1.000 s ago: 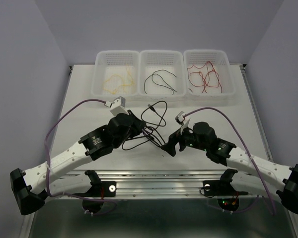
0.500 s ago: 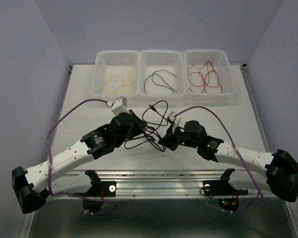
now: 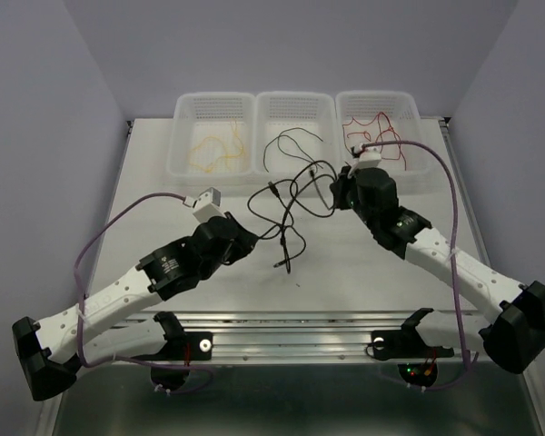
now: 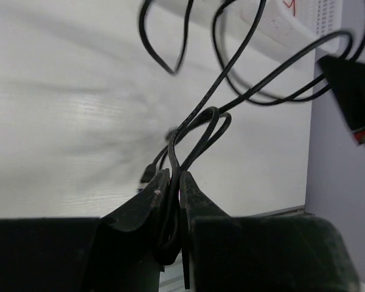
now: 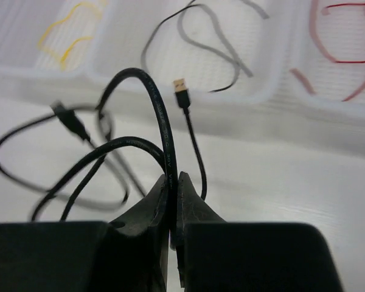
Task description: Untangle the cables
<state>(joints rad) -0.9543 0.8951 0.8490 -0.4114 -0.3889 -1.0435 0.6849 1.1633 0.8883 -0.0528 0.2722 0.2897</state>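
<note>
My left gripper (image 4: 170,179) is pinched shut on a looped bit of the black cables (image 3: 286,204) — right gripper (image 5: 172,179) is clamped on another strand. They sprawl between the two, around the middle of the top view — just below the bins (image 3: 213,171).

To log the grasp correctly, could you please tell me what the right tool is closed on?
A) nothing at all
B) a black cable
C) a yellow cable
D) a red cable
B: the right wrist view shows the right tool pinched shut on a black cable, while the red cables lie apart in a basket.
</note>
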